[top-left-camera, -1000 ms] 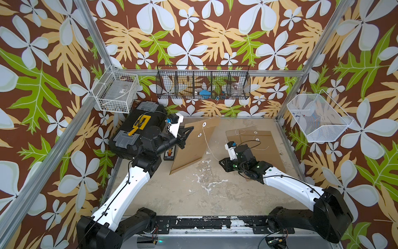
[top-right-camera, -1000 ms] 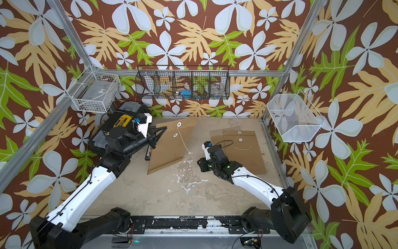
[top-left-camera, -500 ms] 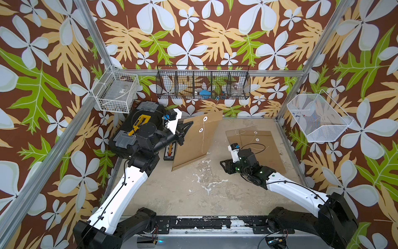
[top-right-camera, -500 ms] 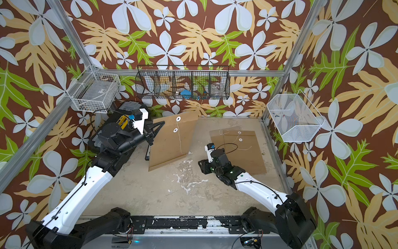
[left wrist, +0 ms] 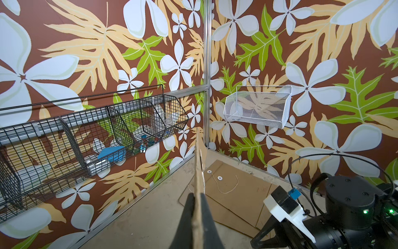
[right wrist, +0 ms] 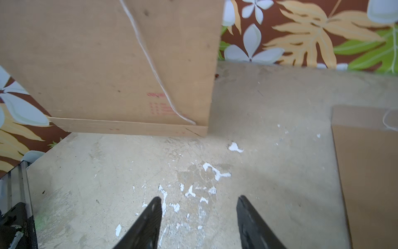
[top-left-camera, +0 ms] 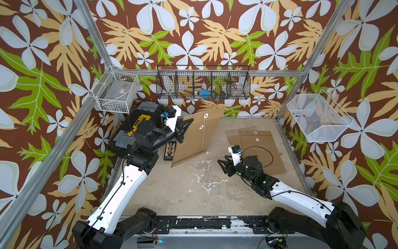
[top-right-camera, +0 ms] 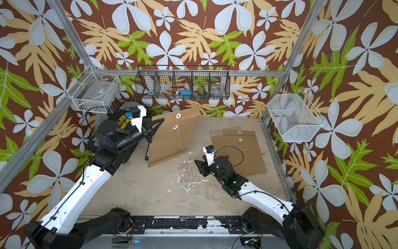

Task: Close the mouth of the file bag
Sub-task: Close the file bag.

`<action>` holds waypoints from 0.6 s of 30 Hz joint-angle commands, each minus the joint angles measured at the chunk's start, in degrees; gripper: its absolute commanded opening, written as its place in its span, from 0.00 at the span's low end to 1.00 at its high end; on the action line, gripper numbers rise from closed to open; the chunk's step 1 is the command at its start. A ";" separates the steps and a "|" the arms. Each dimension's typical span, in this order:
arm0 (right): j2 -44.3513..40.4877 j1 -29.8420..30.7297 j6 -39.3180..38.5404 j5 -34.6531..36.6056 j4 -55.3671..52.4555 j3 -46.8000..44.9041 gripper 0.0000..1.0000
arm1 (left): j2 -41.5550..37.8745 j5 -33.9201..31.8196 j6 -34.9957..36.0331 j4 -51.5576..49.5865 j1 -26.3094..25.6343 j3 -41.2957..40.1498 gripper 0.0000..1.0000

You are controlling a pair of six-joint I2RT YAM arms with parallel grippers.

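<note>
- The file bag [top-left-camera: 198, 138] is standing up on edge and tilted, toward the back left corner of the table [top-left-camera: 183, 194], with its mouth end uppermost. Whether its lower edge is touching the table cannot be told.
- Two white discs are showing near its top, and a white string [top-left-camera: 202, 140] is hanging loose down its face.
- The left gripper [top-left-camera: 185, 126] is pinching the bag's upper left edge, its jaws closed on the card. In the left wrist view the bag is running edge-on between the fingers [left wrist: 206, 215].
- The right gripper [top-left-camera: 224, 167] is hovering low over the bare middle of the table, jaws apart and holding nothing, pointing toward the bag's lower edge.
- A second file bag [top-left-camera: 262, 151] is lying flat toward the back right corner, with its string loose and partly under the right arm.
- A small black case [top-left-camera: 169, 151] is lying by the left edge, just beside the raised bag.
- A black wire basket [top-left-camera: 202, 84] is hanging on the back wall, a white wire basket [top-left-camera: 116, 94] on the left wall and a white mesh basket [top-left-camera: 316, 118] on the right wall.
</note>
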 commanded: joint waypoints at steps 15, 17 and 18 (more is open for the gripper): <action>13.24 2.43 -6.21 -0.83 16.61 9.65 0.52 | -1.18 5.55 -7.41 5.40 -0.12 2.01 0.00; 14.85 2.44 -6.21 -1.48 17.48 10.84 0.51 | -1.24 5.85 -7.99 5.56 -0.21 2.12 0.00; 15.55 2.46 -6.06 -1.76 17.78 11.34 0.51 | -1.31 6.08 -8.26 5.65 -0.21 2.20 0.00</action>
